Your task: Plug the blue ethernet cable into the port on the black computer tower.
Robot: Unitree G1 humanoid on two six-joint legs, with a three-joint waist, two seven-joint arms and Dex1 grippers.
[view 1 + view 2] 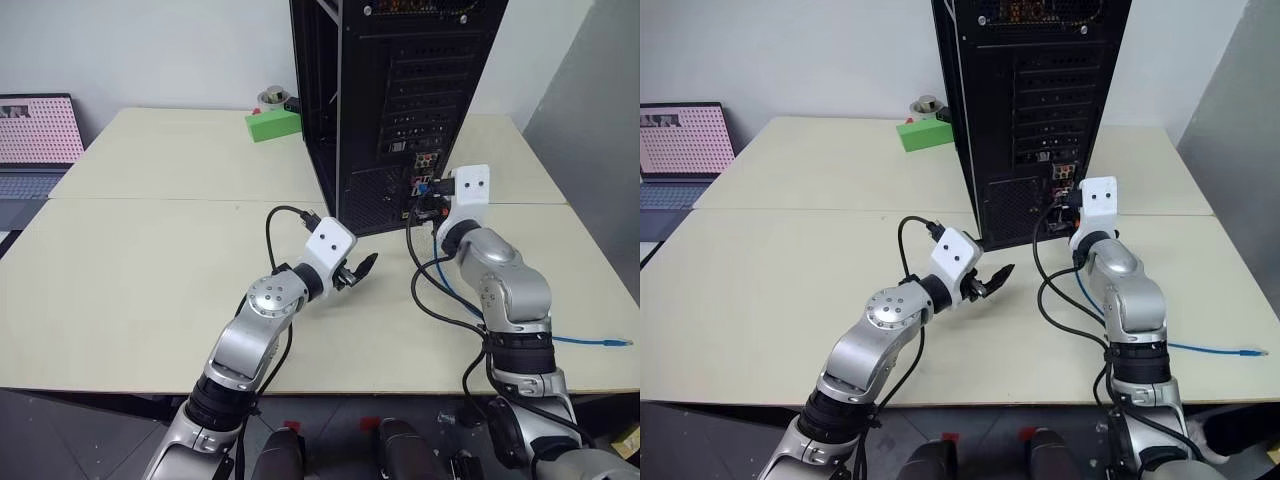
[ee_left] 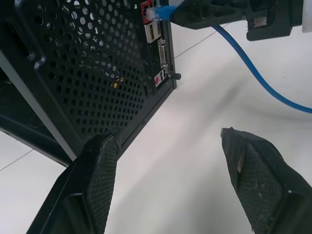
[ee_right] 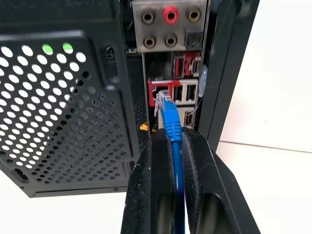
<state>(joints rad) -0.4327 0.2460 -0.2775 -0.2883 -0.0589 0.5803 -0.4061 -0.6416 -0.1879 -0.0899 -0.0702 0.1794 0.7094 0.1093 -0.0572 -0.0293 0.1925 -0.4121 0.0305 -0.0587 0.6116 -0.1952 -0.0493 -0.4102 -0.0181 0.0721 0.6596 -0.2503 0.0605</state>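
The black computer tower (image 1: pixel 400 100) stands upright on the table with its rear panel facing me. My right gripper (image 3: pixel 170 139) is level at that panel, shut on the blue ethernet cable (image 3: pixel 171 124) just behind its clear plug. The plug's tip sits at the mouth of the red-framed port (image 3: pixel 157 90), below the round audio jacks; I cannot tell how far in it is. The rest of the cable (image 1: pixel 590 342) trails over the table to the right. My left gripper (image 1: pixel 355 270) hovers open and holds nothing, low in front of the tower's vent grille (image 2: pixel 87 73).
A green box (image 1: pixel 272 123) lies behind the tower's left side, and a laptop (image 1: pixel 35 140) sits at the far left. Thick black robot cables (image 1: pixel 430 300) loop in the air at the left side of my right arm. The table's right edge is close to the trailing cable end.
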